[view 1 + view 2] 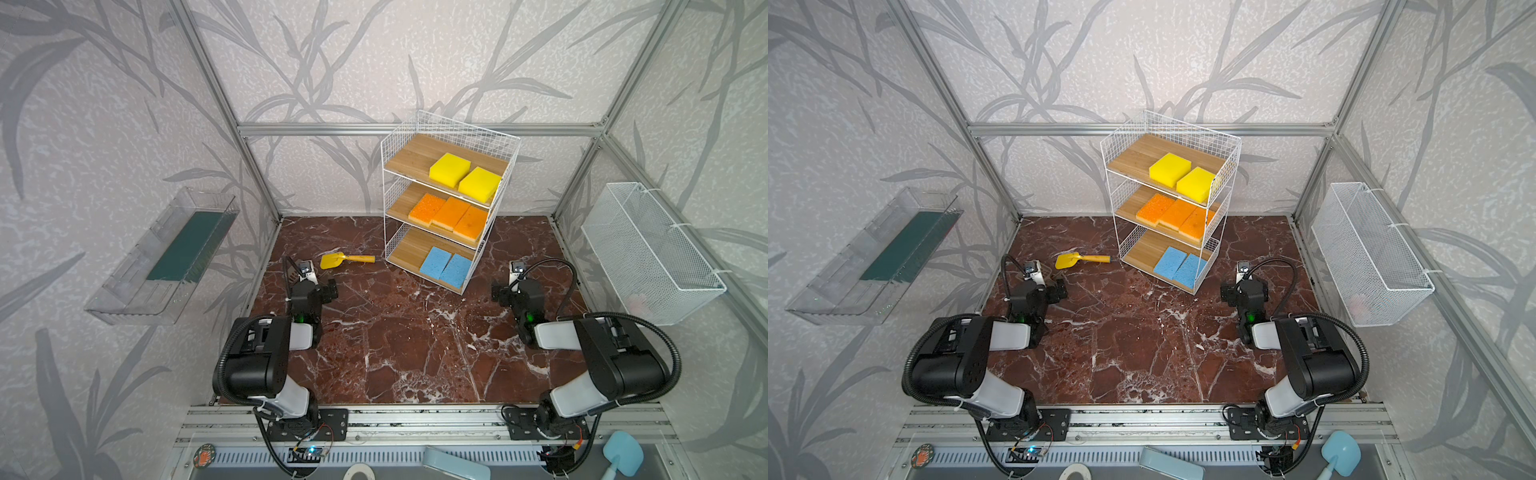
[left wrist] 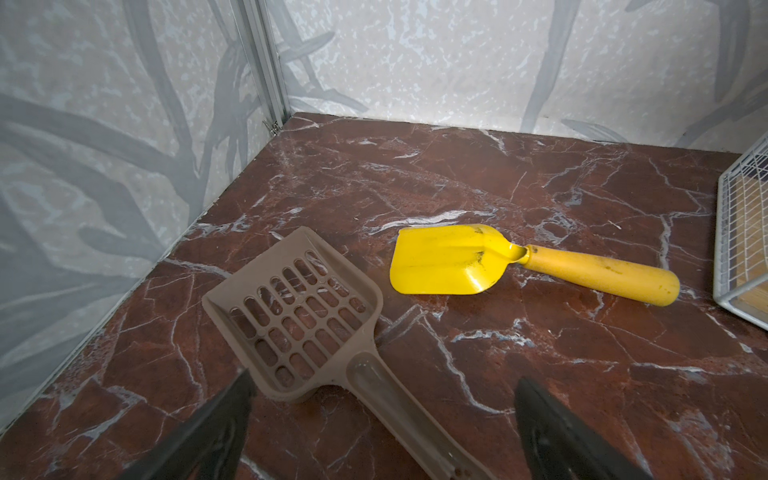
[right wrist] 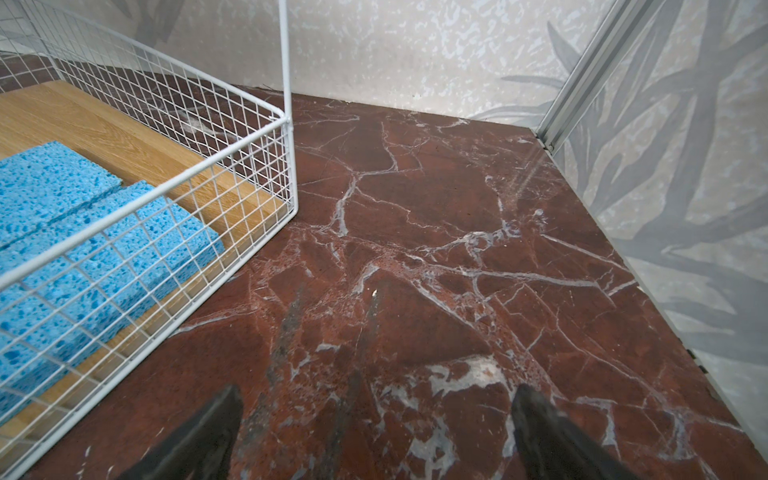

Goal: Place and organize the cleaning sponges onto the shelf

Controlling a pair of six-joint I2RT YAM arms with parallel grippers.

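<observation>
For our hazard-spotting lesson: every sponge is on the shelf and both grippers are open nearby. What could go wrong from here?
1. The left gripper hangs open above the handle of the brown slotted scoop; lowering or closing could catch it.
2. The right gripper sits close to a wire corner of the shelf; a careless swing might nudge it.
3. One yellow sponge lies near the front edge of the top board; a jolt could tip it off.

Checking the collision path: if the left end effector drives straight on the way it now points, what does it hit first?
Most likely the brown slotted plastic scoop, lying just ahead of the open left end effector, with its handle running in between the fingers. The yellow scoop with orange handle lies beyond it. Clearance height is unclear.
</observation>
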